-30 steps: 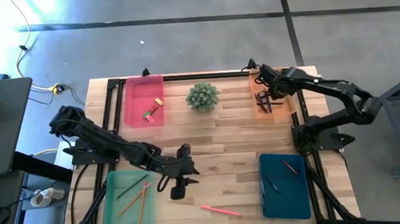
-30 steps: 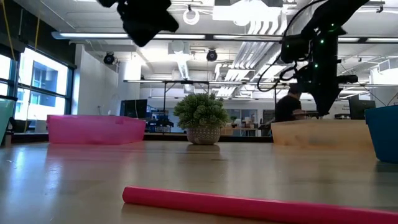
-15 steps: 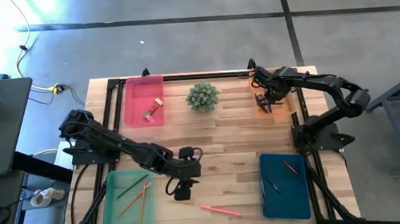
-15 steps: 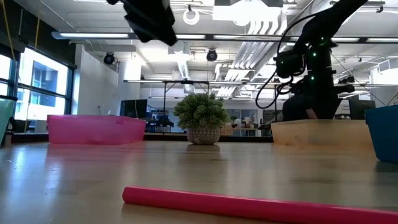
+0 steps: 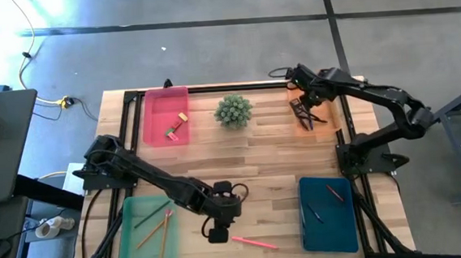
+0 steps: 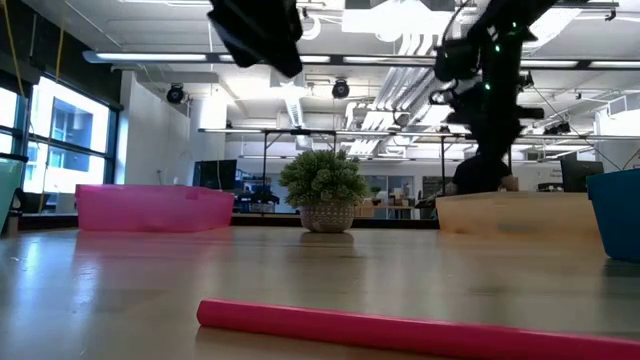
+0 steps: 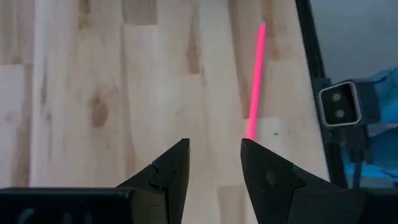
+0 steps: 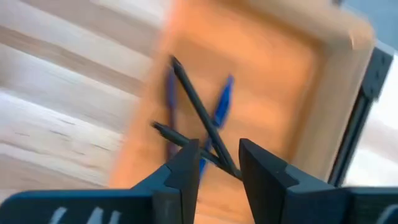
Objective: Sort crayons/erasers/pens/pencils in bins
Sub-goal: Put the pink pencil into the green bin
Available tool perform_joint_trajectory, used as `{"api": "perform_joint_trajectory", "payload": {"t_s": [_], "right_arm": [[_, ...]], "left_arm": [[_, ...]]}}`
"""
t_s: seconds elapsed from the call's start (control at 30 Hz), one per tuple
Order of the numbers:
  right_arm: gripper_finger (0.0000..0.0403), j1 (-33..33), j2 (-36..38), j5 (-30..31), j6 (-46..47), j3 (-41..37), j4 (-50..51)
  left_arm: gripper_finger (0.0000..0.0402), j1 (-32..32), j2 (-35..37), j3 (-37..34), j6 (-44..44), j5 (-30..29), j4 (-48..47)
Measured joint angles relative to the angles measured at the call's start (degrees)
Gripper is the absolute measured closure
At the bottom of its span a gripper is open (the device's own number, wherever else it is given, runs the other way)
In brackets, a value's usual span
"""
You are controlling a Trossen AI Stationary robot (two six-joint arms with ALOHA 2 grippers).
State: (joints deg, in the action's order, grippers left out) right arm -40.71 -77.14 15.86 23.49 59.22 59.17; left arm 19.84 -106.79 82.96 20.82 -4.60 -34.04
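Observation:
A pink pencil [image 5: 255,242] lies flat on the wood near the table's front edge and also shows in the low view [image 6: 400,330]. My left gripper [image 5: 217,231] hovers open just left of the pencil [image 7: 255,81], its fingers pointing down at bare wood. At the far right, my right gripper [image 5: 300,106] hangs open above the orange bin [image 5: 316,125]. Black and blue pens [image 8: 193,106] lie crossed on that bin's floor. The green bin [image 5: 148,232] holds pencils, the blue bin [image 5: 328,213] crayons and the pink bin [image 5: 166,117] erasers.
A small potted plant [image 5: 233,111] stands at the far middle, between the pink and orange bins. Black frame rails run along the table's edges. Bare wood spreads across the middle of the table.
My left gripper has travelled toward the table's right and near edge, nearing the pink pencil, and has tipped more steeply downward. My right gripper has risen above the orange bin. The pencil has not moved.

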Motion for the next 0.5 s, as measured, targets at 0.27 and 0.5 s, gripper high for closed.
{"api": "perform_joint_trajectory", "payload": {"t_s": [0.27, 0.5], "right_arm": [[0.0304, 8.5, 1.7, 0.5, 4.6, 11.1, 3.9], [0.0304, 15.1, 2.0, 4.1, 12.5, 18.5, 6.4]], "left_arm": [[0.0271, 1.6, -4.3, 2.8, 3.4, 0.1, -1.5], [0.0271, 3.9, -7.1, 2.8, 4.7, 0.5, -1.5]]}}
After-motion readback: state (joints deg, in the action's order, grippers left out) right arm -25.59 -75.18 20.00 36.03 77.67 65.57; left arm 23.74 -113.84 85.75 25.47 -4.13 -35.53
